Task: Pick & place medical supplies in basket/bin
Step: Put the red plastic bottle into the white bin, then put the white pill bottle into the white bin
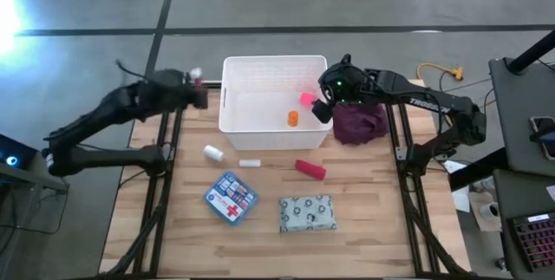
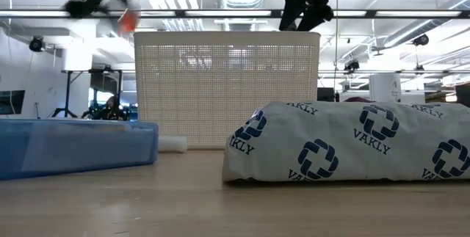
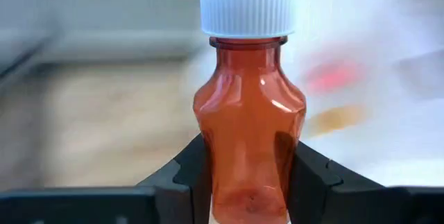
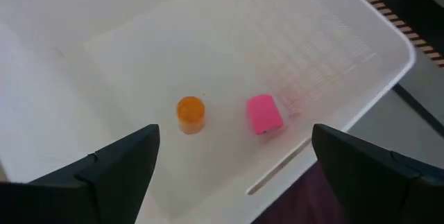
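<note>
Left wrist view cuts off the white-capped amber plastic bottle [image 3: 248, 113] my left pincer [image 3: 248, 182] clamps beside the white slotted basket [image 1: 260, 76]; right pincer [image 4: 232, 175] gapes wide above it.

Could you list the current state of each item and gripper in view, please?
Left gripper: shut on amber bottle, capped, raised by the basket's left wall.
Right gripper: open, empty, over the basket.
Basket: upright, holds orange piece and pink piece.
Blue packet: flat on table.
Patterned pouch: flat on table.
Red piece: lying on table.
White pieces: lying on table.
</note>
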`<act>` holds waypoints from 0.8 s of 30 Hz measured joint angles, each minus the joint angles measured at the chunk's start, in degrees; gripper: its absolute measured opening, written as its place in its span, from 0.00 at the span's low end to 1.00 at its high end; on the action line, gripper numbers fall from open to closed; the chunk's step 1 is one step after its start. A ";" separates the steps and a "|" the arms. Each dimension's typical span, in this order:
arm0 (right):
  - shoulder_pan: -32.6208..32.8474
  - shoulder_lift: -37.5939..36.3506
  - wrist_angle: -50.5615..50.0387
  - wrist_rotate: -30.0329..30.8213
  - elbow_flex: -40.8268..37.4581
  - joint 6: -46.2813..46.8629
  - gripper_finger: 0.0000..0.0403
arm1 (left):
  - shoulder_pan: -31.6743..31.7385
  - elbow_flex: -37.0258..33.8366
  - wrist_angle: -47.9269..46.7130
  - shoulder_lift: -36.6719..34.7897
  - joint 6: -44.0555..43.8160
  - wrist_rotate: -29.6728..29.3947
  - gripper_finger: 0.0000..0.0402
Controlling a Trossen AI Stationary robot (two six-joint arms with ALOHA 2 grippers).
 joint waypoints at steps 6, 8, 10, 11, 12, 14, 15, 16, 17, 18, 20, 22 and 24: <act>0.00 -2.98 -0.66 0.18 0.00 0.51 0.91 | -7.03 2.23 25.40 7.86 13.65 2.59 0.28; 0.00 -4.15 -1.25 0.23 0.00 1.06 0.91 | -6.75 2.79 25.00 13.79 17.36 2.11 0.29; 0.00 -5.46 -2.43 0.24 0.00 1.61 0.91 | -6.78 2.97 24.35 19.58 18.35 2.18 0.33; 0.00 -6.05 -3.33 0.26 0.00 2.06 0.91 | -6.94 3.85 24.39 22.08 18.55 2.66 0.37; 0.01 -6.59 -4.21 0.30 0.00 2.52 0.91 | -6.97 4.47 24.65 25.13 18.61 3.63 0.40; 0.00 -7.55 -5.64 0.36 -0.32 3.47 0.91 | -7.07 5.95 19.11 29.30 19.14 4.45 0.49; -0.02 -8.07 -6.29 0.47 -0.68 3.84 0.91 | -7.03 8.95 16.41 30.38 19.67 4.65 0.54; -0.02 -8.47 -7.03 0.49 -1.01 3.98 0.91 | -6.88 13.02 14.06 31.31 20.25 4.29 0.58; 0.00 -8.84 -7.19 0.68 -1.36 4.04 0.91 | -6.82 16.77 9.65 32.26 20.95 3.56 0.62; 0.01 -9.35 -7.03 0.82 -1.83 4.10 0.91 | -6.81 20.10 2.27 32.99 22.34 3.32 0.66; 0.02 -10.22 -7.11 1.16 -3.14 3.90 0.91 | -8.47 26.67 -10.88 33.99 26.89 3.33 0.71; 0.00 -10.79 -6.55 1.48 -4.55 3.90 0.91 | -12.17 31.08 -15.73 34.24 28.04 -0.65 0.73; -0.05 -11.18 -6.66 1.77 -6.24 3.75 0.91 | -14.16 33.39 -15.55 33.29 29.17 -5.23 0.74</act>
